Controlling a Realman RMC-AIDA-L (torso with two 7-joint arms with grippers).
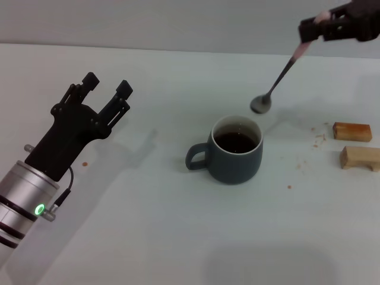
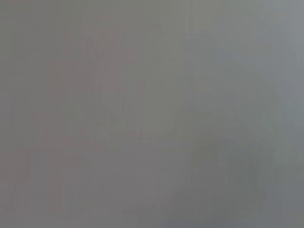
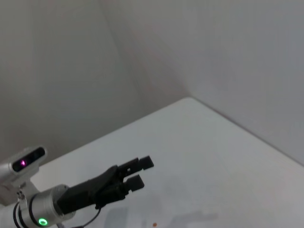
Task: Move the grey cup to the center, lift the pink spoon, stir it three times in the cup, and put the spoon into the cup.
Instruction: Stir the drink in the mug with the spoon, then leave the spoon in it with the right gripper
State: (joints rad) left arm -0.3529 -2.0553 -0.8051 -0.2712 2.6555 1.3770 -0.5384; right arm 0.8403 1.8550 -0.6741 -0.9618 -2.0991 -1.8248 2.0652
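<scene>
The grey cup (image 1: 236, 149) stands near the middle of the white table, handle turned to the left, dark liquid inside. At the upper right my right gripper (image 1: 314, 27) is shut on the pink spoon (image 1: 284, 74) by its handle end. The spoon hangs slanted in the air, its metal bowl just behind and right of the cup's rim. On the left, well away from the cup, my left gripper (image 1: 108, 85) stands open and holds nothing; it also shows in the right wrist view (image 3: 141, 172). The left wrist view is a blank grey.
Two small wooden blocks (image 1: 352, 131) (image 1: 360, 157) lie at the right edge of the table, with a few crumbs between them and the cup. The table's back edge meets a grey wall.
</scene>
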